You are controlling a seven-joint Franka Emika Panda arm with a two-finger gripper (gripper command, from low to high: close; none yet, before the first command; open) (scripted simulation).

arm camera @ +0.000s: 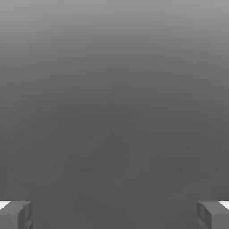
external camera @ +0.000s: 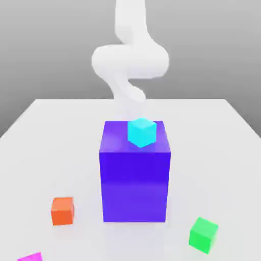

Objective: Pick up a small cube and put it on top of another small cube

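1. Magenta cube (external camera: 30, 256) lies nearest the camera in the exterior view, well in front of the big purple block (external camera: 135, 178) and off toward that view's left, half cut by the frame edge. A reach that far forward risks a poor grasp, since little of the cube can be judged.
2. Orange cube (external camera: 62, 210) sits on the table (external camera: 51, 132) near the purple block's front corner, on the exterior view's left; the green cube (external camera: 203, 234) sits in front of the block toward the exterior view's right. Both are free to pick. Going for the orange one, a finger could strike the block's wall during descent, because the 2 stand close.
3. The cyan cube (external camera: 141, 132) rests on top of the purple block, near its front edge and turned slightly askew. As a stacking target it sits high; a carried cube brought in too low would hit the block's side or knock the cyan cube off.
4. The gripper (arm camera: 114, 214) stands wide apart and holds nothing; its 2 fingertips (arm camera: 15, 214) show at the edges of the hand view, with only plain grey between them. It appears aimed at no cube, so a descent begun without re-aiming would likely close on air.
5. The arm (external camera: 130, 61) rises behind the purple block, so any path to the front cubes must clear the block and the cyan cube.
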